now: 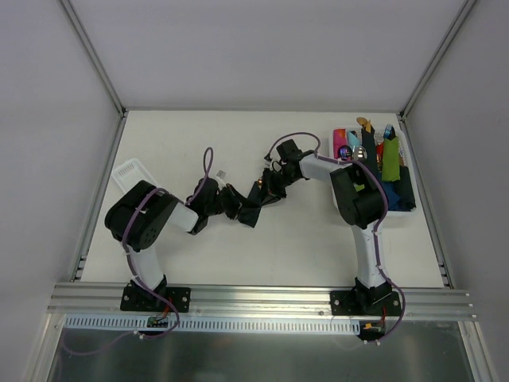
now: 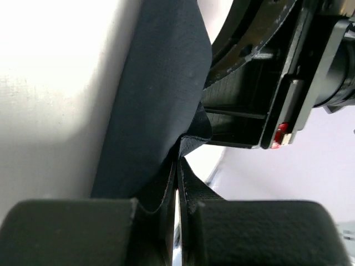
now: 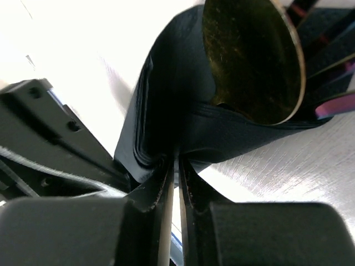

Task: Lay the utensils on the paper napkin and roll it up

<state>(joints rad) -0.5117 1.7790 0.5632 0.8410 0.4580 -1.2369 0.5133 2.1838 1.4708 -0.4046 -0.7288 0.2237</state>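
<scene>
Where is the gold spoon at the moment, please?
In the right wrist view, the spoon sticks out of the dark napkin, just above the right pincer that pinches it.

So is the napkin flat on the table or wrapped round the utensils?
Wrapped: the paper napkin curls around the spoon, gold bowl poking out; left gripper and right gripper pinch its folds.

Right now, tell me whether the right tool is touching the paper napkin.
Touching. The right wrist view shows the right tool closed on a fold of the paper napkin, no gap.
</scene>
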